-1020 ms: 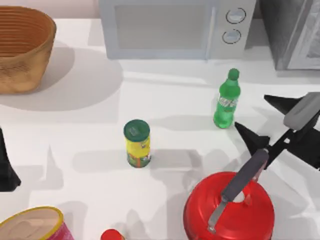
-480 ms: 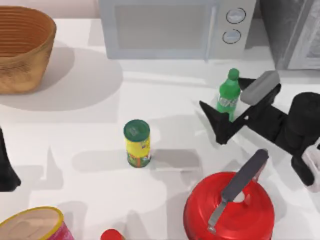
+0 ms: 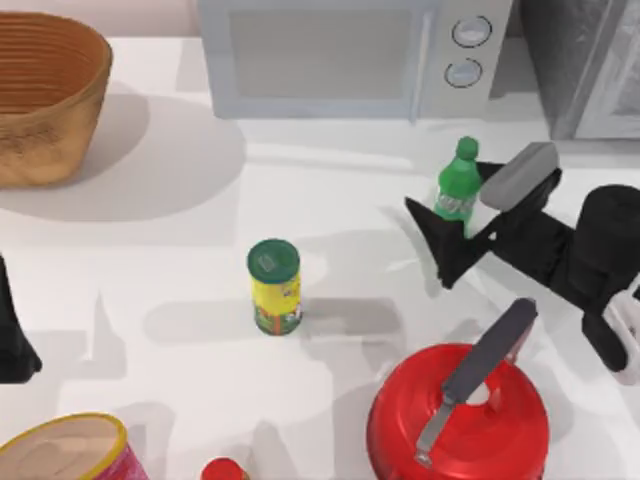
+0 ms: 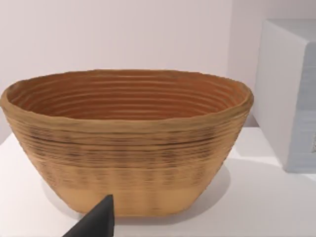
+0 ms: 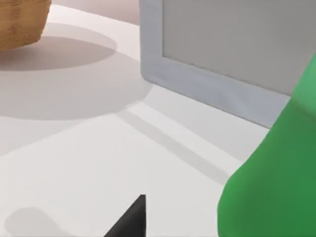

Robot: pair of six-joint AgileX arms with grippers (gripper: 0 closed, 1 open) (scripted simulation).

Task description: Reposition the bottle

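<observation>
Over the last second I've swung my right gripper (image 3: 462, 220) in from the table's right side; its dark fingers now bracket the slim translucent green plastic bottle (image 3: 456, 187), which has barely shifted.

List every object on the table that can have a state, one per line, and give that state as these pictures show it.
Green soda bottle: upright, capped, between the right gripper fingers.
Yellow canister: upright, green lid on.
Microwave: door shut.
Woven basket: upright, nothing inside.
Red pot: lid on.
Right gripper: open around the bottle.
Left gripper: parked at the table's left edge.
</observation>
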